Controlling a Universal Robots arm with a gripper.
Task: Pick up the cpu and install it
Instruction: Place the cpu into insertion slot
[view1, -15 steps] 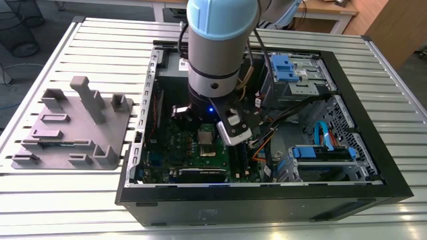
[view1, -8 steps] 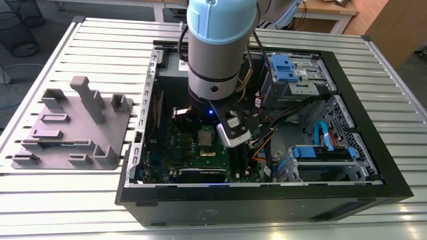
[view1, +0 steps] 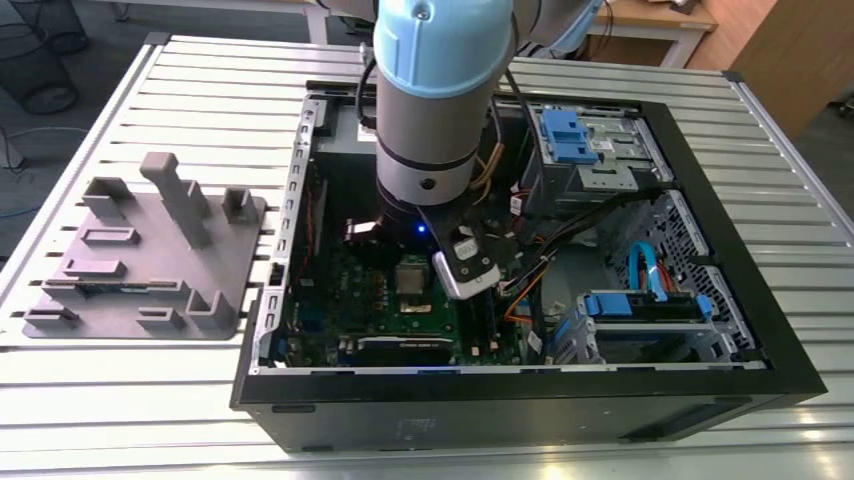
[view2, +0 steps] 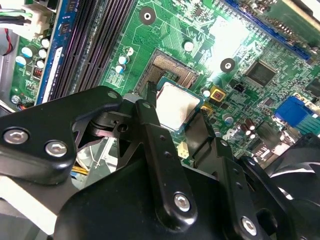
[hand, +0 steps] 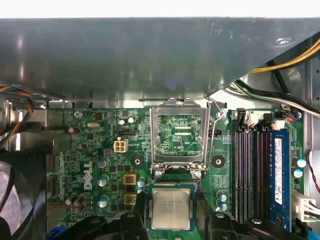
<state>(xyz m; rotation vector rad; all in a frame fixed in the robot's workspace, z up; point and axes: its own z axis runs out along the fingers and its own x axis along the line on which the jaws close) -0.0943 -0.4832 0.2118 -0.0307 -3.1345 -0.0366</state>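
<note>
arm (view1: 438, 95) upright, wrist (view1: 427, 180) pointing straight down, tool (view2: 174, 109) clamped on opposite edges of the cpu (view2: 176, 100)

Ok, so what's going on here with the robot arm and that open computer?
The robot arm is reaching down into the open computer case. Its gripper is closed on the cpu, holding it close over the green motherboard. In the second wrist view the chip overlaps one edge of the bare socket, so it does not look seated yet. The socket's metal frame stands flipped open.
</note>
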